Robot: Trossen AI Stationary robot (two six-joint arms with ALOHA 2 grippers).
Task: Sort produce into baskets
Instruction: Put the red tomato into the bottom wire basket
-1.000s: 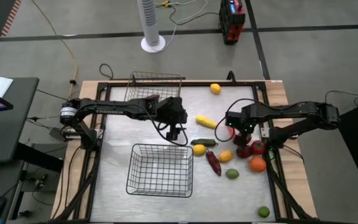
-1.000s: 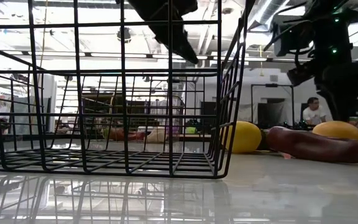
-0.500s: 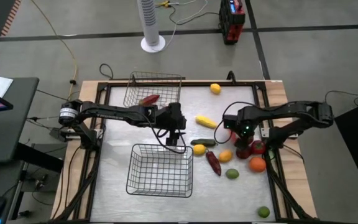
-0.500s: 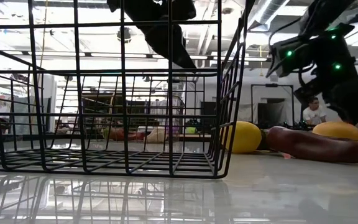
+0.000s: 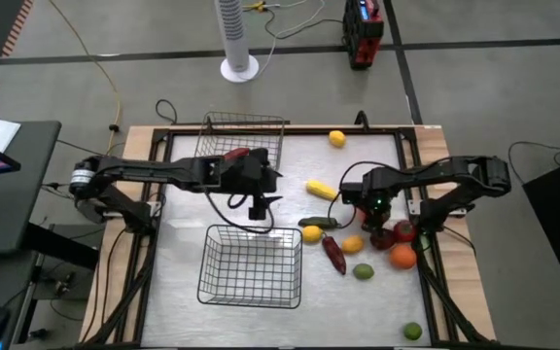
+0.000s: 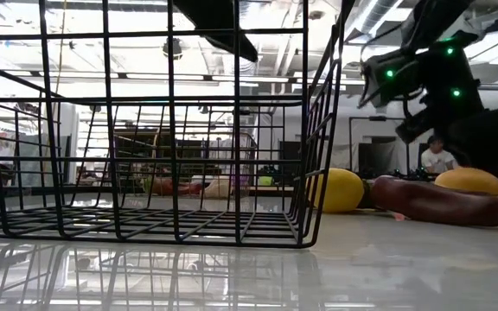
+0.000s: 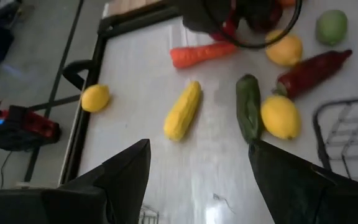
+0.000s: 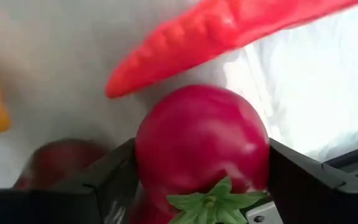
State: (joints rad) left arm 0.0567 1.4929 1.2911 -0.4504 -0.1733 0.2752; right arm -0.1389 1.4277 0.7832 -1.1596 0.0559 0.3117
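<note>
My right gripper [image 5: 366,204] is shut on a round red tomato [image 8: 201,143] with a green calyx, among the produce at the table's right. An orange-red carrot [image 8: 229,31] lies just beyond it. My left gripper [image 5: 260,204] is open and empty [image 7: 197,180], between the far wire basket [image 5: 244,124] and the near wire basket [image 5: 251,264]. A dark red piece [image 5: 233,154] lies in the far basket. A yellow corn cob [image 7: 183,111], a cucumber [image 7: 248,106], a lemon [image 7: 280,116] and a dark red pepper [image 7: 312,65] lie on the table to the right of my left gripper. My right gripper pinches the tomato's two opposite sides [image 8: 148,168] between its two fingers [image 8: 107,180]. The calyx [image 8: 213,202] faces back toward the wrist. The fingers come from above. Whether the tomato is clear of the table, I cannot tell.
More produce lies near my right gripper: an orange [image 5: 402,257], red pieces [image 5: 403,230], a yellow piece [image 5: 354,243] and a lime [image 5: 363,271]. A lemon [image 5: 336,138] lies at the far edge and a lime [image 5: 412,331] at the near right corner.
My left gripper has gone toward the table's left edge, away from the produce, still open. My right gripper has come down a little.
</note>
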